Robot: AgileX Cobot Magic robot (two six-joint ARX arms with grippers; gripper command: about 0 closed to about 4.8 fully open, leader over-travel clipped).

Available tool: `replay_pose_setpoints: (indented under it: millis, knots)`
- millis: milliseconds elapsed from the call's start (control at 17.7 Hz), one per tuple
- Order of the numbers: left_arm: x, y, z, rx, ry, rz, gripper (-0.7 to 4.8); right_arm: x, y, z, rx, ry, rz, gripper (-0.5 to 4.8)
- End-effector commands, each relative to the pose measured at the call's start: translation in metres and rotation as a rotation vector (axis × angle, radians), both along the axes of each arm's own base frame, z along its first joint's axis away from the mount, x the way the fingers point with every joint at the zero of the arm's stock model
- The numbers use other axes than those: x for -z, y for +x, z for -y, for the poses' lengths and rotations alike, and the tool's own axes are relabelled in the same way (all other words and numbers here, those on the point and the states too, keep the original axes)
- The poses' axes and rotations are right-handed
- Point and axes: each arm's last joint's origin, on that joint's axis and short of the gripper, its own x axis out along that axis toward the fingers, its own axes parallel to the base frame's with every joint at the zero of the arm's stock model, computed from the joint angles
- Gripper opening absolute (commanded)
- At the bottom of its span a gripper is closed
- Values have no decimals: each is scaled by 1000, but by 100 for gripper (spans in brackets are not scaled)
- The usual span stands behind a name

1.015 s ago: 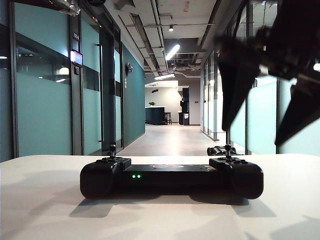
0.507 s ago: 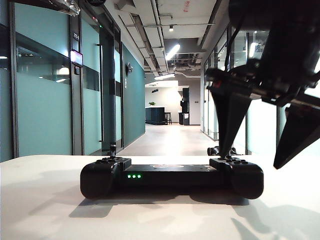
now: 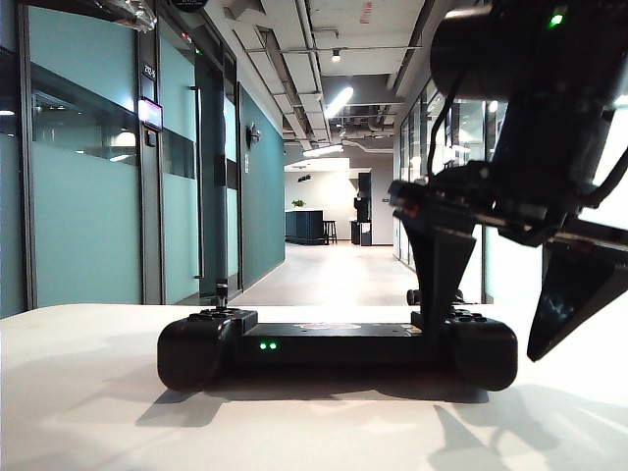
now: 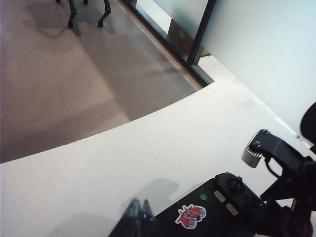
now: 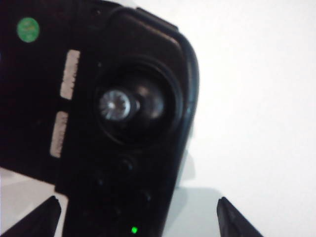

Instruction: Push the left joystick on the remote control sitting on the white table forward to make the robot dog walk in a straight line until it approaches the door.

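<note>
The left claw [image 4: 139, 213] shows only as blurred tips above the desk [image 3: 78, 392] near the remote control [image 3: 334, 345], and it is clenched. At the controller's left end the left joystick [image 3: 222, 291] stands upright and untouched. At the right end the right claw [image 3: 486, 343] hangs released, fingers spread, astride the twin thumbstick [image 5: 114, 104]. So no push looks begun, and the dark shape beyond, likely the robot dog [image 3: 413, 296], has its whole walk left.
</note>
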Motion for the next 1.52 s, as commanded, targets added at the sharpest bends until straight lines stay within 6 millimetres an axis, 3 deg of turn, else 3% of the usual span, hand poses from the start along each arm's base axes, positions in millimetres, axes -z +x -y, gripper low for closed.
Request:
replay_pose_setpoints:
  millis: [56,902,1353,1466,1522]
  knots:
    - [-3,0,0,7,-11,13,-6,-1,3,-2,-3,12,26,426]
    - [-3,0,0,7,-10,9,-6,0,2,-7,-18,11,43,399]
    - [-3,0,0,6,-10,9,-6,9,2,-12,-27,-30,21,384]
    - [-3,0,0,6,-10,9,-5,9,2,-12,-24,-24,23,304]
    - [-3,1,1,6,-10,9,-6,9,2,-12,-24,-23,25,300]
